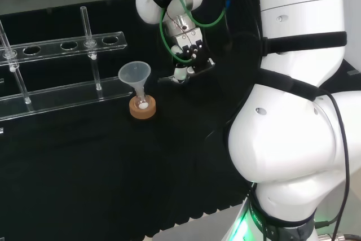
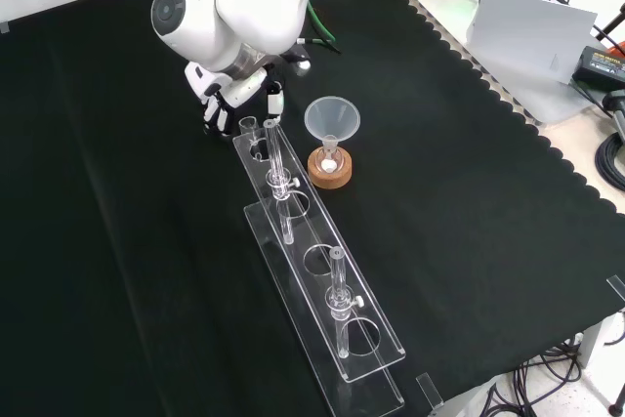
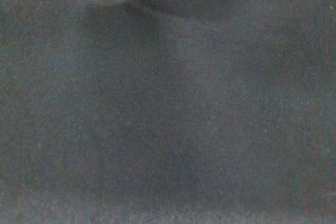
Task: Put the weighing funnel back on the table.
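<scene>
**Head view:** high behind the arm's base, looking over the white links (image 1: 293,139) onto the cloth (image 1: 84,184) at middle range.
**Front view:** high before the arm, looking down on the cloth to its scalloped right edge.
Both views share the funnel (image 1: 133,74) and the rack (image 1: 67,43).
**Wrist view:** at the hand (image 1: 188,49), very close, facing bare cloth.

White rounded links (image 1: 282,139) carry green cables (image 1: 162,29) and black straps (image 1: 304,40).

I see black cloth (image 2: 117,241) over my bench; past its scalloped right edge in the front view lie a white panel (image 2: 532,31) and dark cables (image 2: 610,158).
</scene>
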Robot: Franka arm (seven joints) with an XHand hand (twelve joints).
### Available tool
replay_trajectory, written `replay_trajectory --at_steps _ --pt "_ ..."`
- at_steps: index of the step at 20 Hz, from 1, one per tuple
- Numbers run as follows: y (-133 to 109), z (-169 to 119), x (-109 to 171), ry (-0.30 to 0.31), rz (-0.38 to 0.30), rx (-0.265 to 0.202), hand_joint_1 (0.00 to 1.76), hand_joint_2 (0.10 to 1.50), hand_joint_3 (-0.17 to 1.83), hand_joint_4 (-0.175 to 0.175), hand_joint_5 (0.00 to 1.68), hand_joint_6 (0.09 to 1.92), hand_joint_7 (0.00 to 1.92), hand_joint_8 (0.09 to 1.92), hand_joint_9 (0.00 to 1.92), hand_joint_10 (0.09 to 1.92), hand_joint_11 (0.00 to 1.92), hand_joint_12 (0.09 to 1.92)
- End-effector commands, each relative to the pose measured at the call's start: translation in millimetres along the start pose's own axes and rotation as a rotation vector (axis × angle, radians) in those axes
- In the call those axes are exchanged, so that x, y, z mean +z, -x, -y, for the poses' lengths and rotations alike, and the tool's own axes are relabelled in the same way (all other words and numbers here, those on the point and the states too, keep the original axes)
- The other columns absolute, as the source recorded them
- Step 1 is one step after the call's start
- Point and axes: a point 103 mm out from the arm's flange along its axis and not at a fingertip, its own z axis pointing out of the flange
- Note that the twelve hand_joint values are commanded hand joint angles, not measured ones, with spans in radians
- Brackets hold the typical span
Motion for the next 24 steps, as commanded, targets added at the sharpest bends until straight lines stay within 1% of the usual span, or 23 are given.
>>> replay_trajectory --at_steps 1,3,5,7,10,15,17,20,24 --pt "2.7 6.9 0.0 -0.084 -0.008 -0.013 0.85 0.66 0.55 -0.007 0.32 0.2 0.11 0.61 0.4 0.57 0.27 1.33" --pt "2.5 12.0 -1.1 -0.096 -0.005 -0.012 0.82 0.65 0.56 -0.006 0.2 0.09 0.03 0.48 0.25 0.62 0.15 1.37" --pt "3.4 18.4 -4.2 -0.095 -0.003 -0.006 0.8 0.64 0.55 -0.004 0.14 0.09 0.01 0.33 0.16 0.64 0.08 1.39" --pt "5.5 27.6 -10.7 -0.079 -0.007 0.0 0.79 0.64 0.54 -0.001 0.11 0.09 0.0 0.23 0.11 0.66 0.04 1.4" --pt "9.4 45.2 -25.0 -0.047 -0.015 0.022 0.77 0.64 0.53 0.0 0.08 0.09 0.0 0.18 0.08 0.68 0.01 1.41" --pt "12.0 78.7 -49.2 -0.001 -0.007 0.053 0.76 0.64 0.53 0.001 0.08 0.09 0.0 0.18 0.08 0.69 0.01 1.42" --pt "11.9 93.7 -57.6 0.033 -0.005 0.068 0.75 0.64 0.52 0.002 0.09 0.09 0.01 0.19 0.09 0.69 0.02 1.42" --pt "9.9 116.3 -69.9 0.076 -0.002 0.086 0.75 0.66 0.5 0.002 0.13 0.09 0.01 0.32 0.16 0.69 0.07 1.41" --pt "1.8 142.9 -81.9 0.113 0.01 0.089 0.74 0.67 0.49 0.002 0.18 0.09 0.04 0.46 0.24 0.69 0.12 1.39"
